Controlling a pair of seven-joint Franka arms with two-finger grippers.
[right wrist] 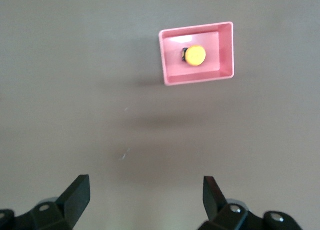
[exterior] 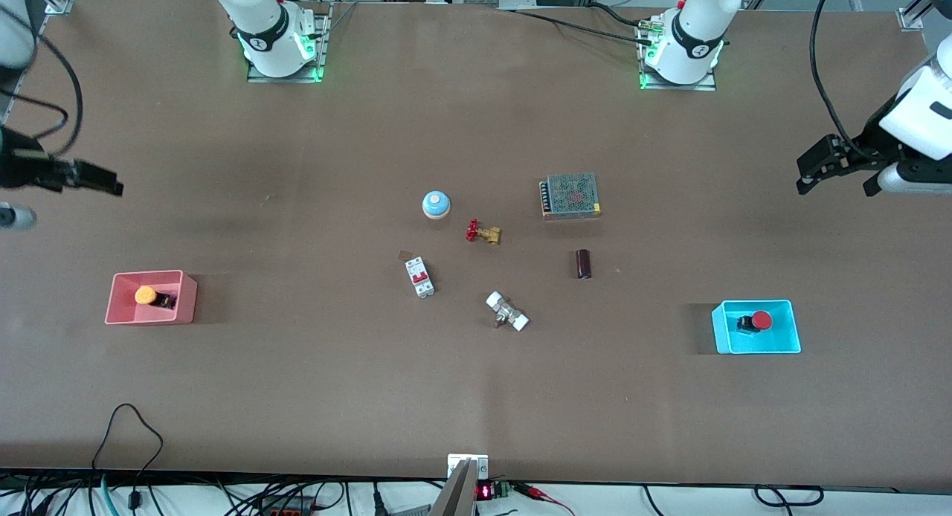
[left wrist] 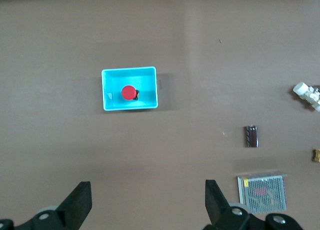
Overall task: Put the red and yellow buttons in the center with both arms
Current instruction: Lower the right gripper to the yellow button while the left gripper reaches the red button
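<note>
The yellow button (exterior: 145,295) lies in a pink bin (exterior: 186,300) toward the right arm's end of the table. It also shows in the right wrist view (right wrist: 195,54), in the pink bin (right wrist: 197,79). The red button (exterior: 760,321) lies in a cyan bin (exterior: 756,345) toward the left arm's end. It also shows in the left wrist view (left wrist: 129,92), in the cyan bin (left wrist: 130,69). My left gripper (exterior: 836,189) (left wrist: 148,187) is open and empty, up over bare table at its end. My right gripper (exterior: 111,183) (right wrist: 145,182) is open and empty, up over bare table at its end.
In the middle of the table lie a blue-domed bell (exterior: 436,204), a red-handled brass valve (exterior: 483,233), a white circuit breaker (exterior: 419,276), a white-capped fitting (exterior: 507,312), a dark cylinder (exterior: 584,264) and a mesh-topped power supply (exterior: 570,195).
</note>
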